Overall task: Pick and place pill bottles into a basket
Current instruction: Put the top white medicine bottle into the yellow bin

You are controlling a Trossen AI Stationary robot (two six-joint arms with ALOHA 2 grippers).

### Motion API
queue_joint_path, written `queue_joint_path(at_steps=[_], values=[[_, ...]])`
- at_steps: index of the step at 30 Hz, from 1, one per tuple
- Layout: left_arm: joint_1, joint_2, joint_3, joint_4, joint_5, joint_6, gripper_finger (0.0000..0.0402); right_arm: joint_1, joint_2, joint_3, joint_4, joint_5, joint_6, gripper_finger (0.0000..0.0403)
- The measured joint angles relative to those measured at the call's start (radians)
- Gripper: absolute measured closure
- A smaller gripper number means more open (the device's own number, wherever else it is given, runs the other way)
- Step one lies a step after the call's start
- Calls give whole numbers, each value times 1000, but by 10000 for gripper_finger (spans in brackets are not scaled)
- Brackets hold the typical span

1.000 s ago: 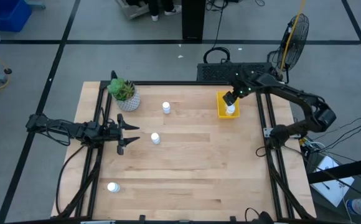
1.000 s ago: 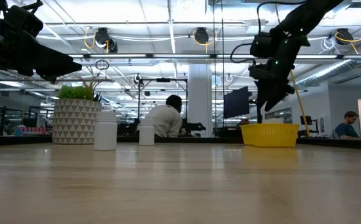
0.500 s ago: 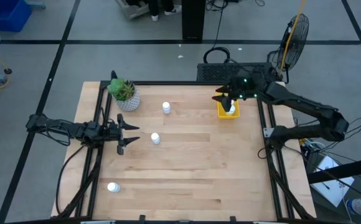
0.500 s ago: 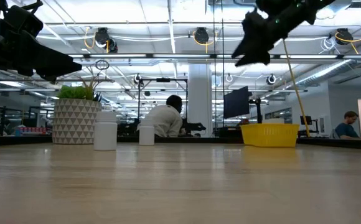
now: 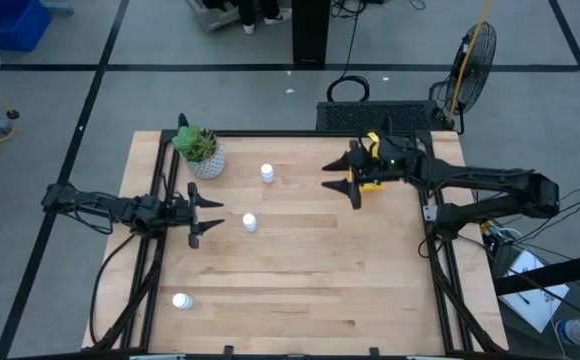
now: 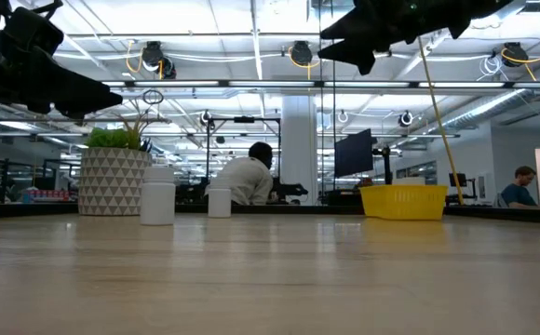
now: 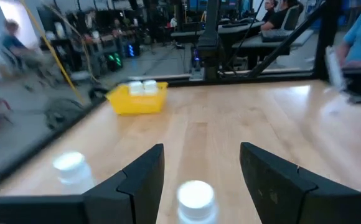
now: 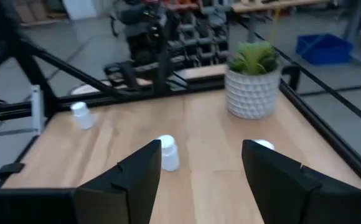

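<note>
Bright overhead ceiling lights, soft shadows; both wrist views slightly blurred.

overhead, table-level, two wrist views, shared table [image 5: 300, 260]

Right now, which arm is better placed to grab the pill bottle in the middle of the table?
Probably the left. Its claw stands open beside the middle bottle, which sits right between its fingers in the left wrist view. The right claw, open and empty, hangs up by the yellow basket, farther off.
</note>
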Motion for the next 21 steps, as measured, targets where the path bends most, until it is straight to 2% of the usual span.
queue_joint_path(at_steps=[3, 6, 16, 21], values=[[2, 0, 0, 6, -22, 104, 188, 22, 0, -37, 56, -27, 0, 188], [2, 0, 0, 4, -18, 128, 188, 42, 0, -58, 107, -46, 2, 188], [2, 0, 0, 52, -15, 81, 188, 87, 0, -71, 143, -47, -56, 188], [2, 0, 0, 60, -14, -54, 188, 87, -13, -71, 190, -48, -65, 188]])
